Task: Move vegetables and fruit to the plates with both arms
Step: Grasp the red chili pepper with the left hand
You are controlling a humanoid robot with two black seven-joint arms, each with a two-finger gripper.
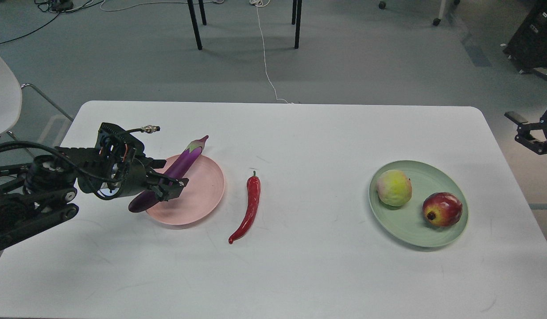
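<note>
Purple eggplant (178, 170) held in left fingers (169, 188) over pink plate (202, 195) (right fingers' state unclear).

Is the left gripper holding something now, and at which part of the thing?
The left gripper seems shut on the eggplant, gripping its lower, thicker half above the pink plate. The right gripper holds nothing.

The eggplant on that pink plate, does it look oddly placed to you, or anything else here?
Yes. The eggplant lies diagonally across the pink plate, both ends overhanging the rim, with the left gripper at its lower end. The red chili lies on the bare table, on no plate. Both fruits sit neatly inside the green plate.
</note>
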